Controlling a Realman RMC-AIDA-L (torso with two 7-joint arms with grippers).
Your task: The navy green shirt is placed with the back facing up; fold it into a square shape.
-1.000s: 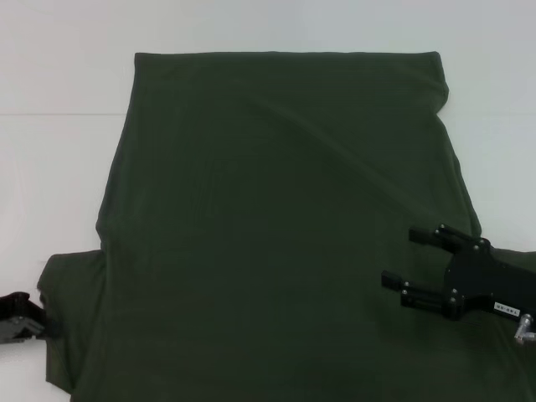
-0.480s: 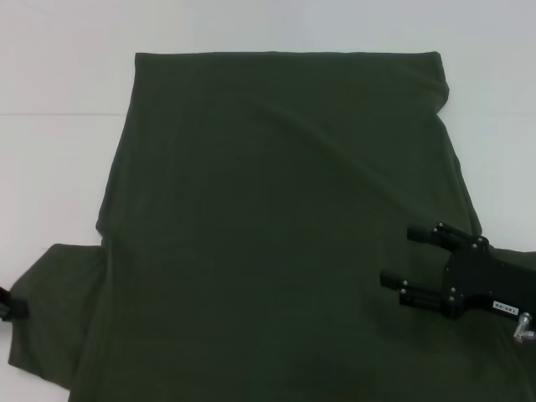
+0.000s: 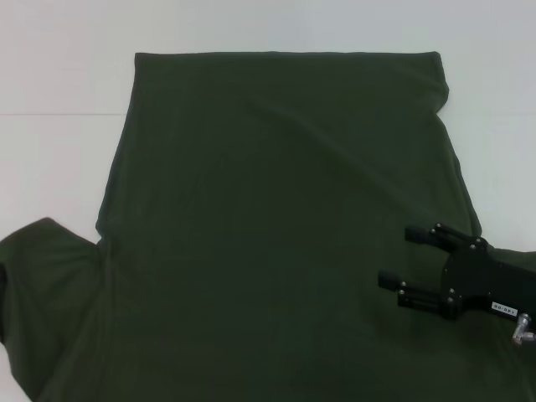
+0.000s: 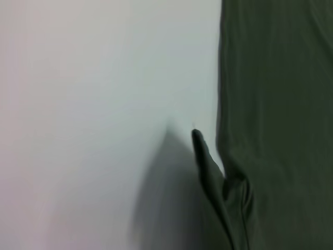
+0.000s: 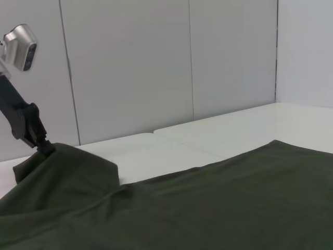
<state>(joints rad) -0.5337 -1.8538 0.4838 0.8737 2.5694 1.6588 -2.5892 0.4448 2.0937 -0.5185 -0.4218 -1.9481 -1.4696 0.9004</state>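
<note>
Olive-green cloth, the navy green shirt [image 3: 276, 226], lies spread back-up on white table [image 3: 59, 151]. Left gripper [image 5: 44, 147] pinches its left sleeve, lifted. Right gripper [image 3: 400, 261] hovers over right side, fingers spread, empty.

The shirt [image 3: 276, 226] covers most of the worktop [image 3: 59, 151], from its far hem near the back down to the near edge of the head view. Bare worktop lies open along the far side, down the left beside the shirt's body, and in a narrower strip on the right.

The left sleeve [image 5: 62, 161] is lifted off the surface and stands as a raised fold, held at its tip by the left pincer [image 5: 41, 143], whose arm reaches down over that corner. The right pincer [image 3: 419, 268] sits over the shirt's right near part, jaws parted, blocking that edge. The shirt's middle lies flat and unobstructed.
</note>
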